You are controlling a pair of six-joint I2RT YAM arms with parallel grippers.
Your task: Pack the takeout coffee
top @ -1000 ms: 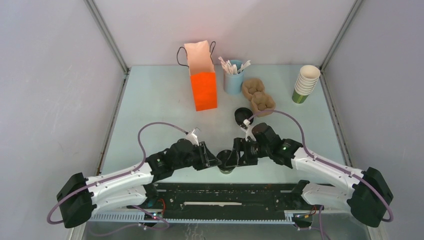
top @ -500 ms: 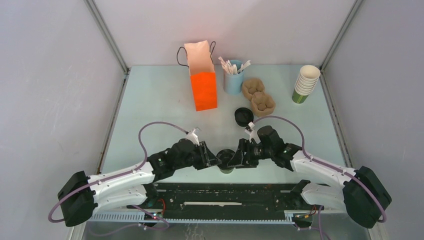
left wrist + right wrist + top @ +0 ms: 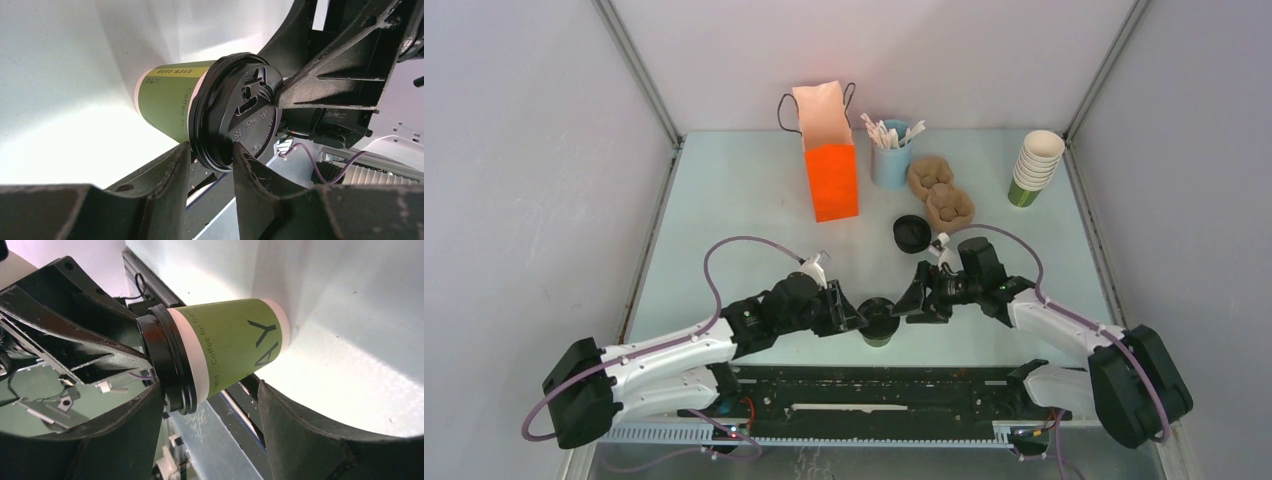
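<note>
while the left tool (image 3: 210, 147) pinches the takeout coffee's (image 3: 879, 320) lid rim at the bench's (image 3: 724, 230) near centre, the right tool (image 3: 908, 304) stands spread just right of it; gripping the cup wall, upright, should carry safer.

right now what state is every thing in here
lidded green paper coffee cup: upright, closed
left gripper: shut on the cup's lid edge
right gripper: open
orange paper bag: standing upright
brown pulp carrier: hollows empty
loose black plastic lid: lying flat
stack of lidless paper cups: upright
</note>
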